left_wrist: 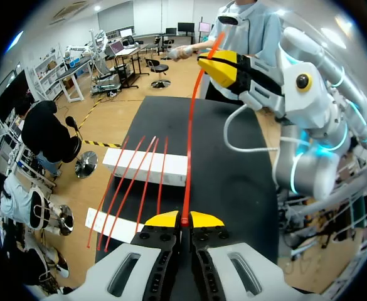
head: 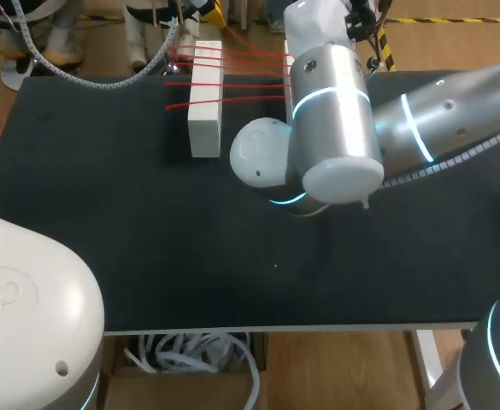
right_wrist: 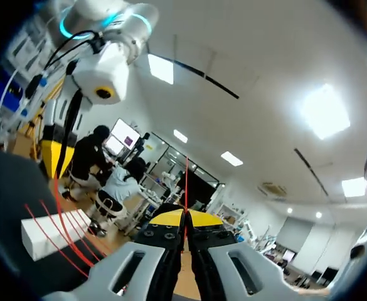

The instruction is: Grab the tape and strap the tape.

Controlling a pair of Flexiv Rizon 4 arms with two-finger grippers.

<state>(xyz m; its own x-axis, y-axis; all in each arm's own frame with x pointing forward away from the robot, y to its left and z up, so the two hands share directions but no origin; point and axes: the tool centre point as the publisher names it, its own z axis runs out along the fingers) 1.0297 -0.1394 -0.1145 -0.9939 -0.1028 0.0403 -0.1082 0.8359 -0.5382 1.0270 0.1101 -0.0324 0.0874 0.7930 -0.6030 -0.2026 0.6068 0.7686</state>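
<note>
Left wrist view shows the left pincer (left_wrist: 184,221) clenched on the tape (left_wrist: 191,125), its yellow tips pressed together with the red strip pinched between them. From there the strip runs taut across the black table (left_wrist: 233,175) up to the right pincer (right_wrist: 185,216), which is likewise clamped on it; from that wrist the tape rises as a hairline straight out of the closed tips.

The tape is a narrow, bright red ribbon, thin enough to read as a line. Several strands of it (left_wrist: 139,179) already lie stretched over the white block (left_wrist: 147,166), fanning slightly and passing beyond its edges.

It is probably very light and limp, holding its shape only under tension, so slack would let it sag or twist. Being so thin, it could slip from the tips or snap if pulled hard. The best hold seems to be near each end, flat between the pads, with both arms keeping an even, gentle pull while it is brought down over the block.
</note>
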